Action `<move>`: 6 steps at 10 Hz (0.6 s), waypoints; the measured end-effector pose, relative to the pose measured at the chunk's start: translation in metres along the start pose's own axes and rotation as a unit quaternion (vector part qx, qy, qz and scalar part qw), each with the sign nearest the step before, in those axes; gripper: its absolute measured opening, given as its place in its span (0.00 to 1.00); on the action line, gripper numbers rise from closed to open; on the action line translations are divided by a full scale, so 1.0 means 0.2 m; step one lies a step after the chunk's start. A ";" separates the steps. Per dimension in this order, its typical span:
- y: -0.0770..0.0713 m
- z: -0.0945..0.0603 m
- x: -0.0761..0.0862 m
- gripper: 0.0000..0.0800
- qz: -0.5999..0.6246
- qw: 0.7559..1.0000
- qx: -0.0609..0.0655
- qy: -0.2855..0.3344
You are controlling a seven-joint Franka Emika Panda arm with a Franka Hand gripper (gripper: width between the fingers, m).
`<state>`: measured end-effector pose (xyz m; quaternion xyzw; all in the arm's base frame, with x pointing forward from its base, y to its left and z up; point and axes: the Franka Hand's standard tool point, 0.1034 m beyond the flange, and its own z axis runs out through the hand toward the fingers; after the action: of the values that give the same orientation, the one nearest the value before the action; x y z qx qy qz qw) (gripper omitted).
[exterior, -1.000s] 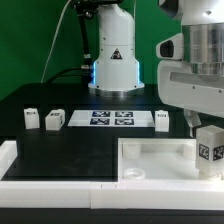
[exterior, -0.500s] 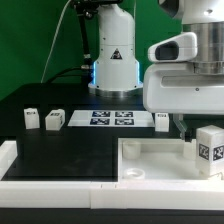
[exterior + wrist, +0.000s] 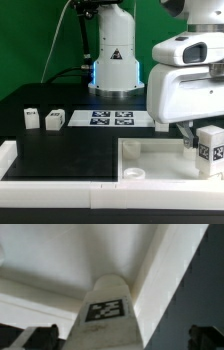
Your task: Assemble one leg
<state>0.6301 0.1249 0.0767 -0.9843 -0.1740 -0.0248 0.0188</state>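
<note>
A leg [image 3: 210, 150], a small white block with a black-and-white tag, stands upright at the right end of the large white tray [image 3: 150, 155]. My gripper [image 3: 189, 134] hangs just above and to the exterior view's left of it. In the wrist view the leg [image 3: 105, 308] stands between my two dark fingertips [image 3: 42, 336], with a gap on each side, so the gripper [image 3: 122, 339] is open and holds nothing. Three more legs stand on the black table: two at the left [image 3: 31, 118] [image 3: 54, 120] and one at the right [image 3: 163, 119].
The marker board [image 3: 112, 119] lies flat at the back middle, in front of the arm's base [image 3: 113, 68]. A white raised rim [image 3: 8, 152] runs along the table's front left. The tray has a round hole [image 3: 134, 174] at its near corner.
My gripper has turned in place, beside the leg in the tray. The leg stays standing where it was.
</note>
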 end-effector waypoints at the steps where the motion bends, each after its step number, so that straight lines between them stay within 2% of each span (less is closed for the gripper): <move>1: 0.00 0.00 0.00 0.66 0.012 1.000 0.001 0.000; 2: 0.00 0.00 0.00 0.48 0.026 1.000 0.001 0.000; 3: 0.01 0.00 0.00 0.37 0.024 1.000 -0.001 0.000; 4: 0.01 0.00 0.00 0.37 0.062 0.998 0.000 0.001; 6: 0.00 0.00 0.00 0.37 0.242 0.970 -0.004 0.003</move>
<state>0.6307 0.1247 0.0764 -0.9971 0.0691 -0.0229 0.0203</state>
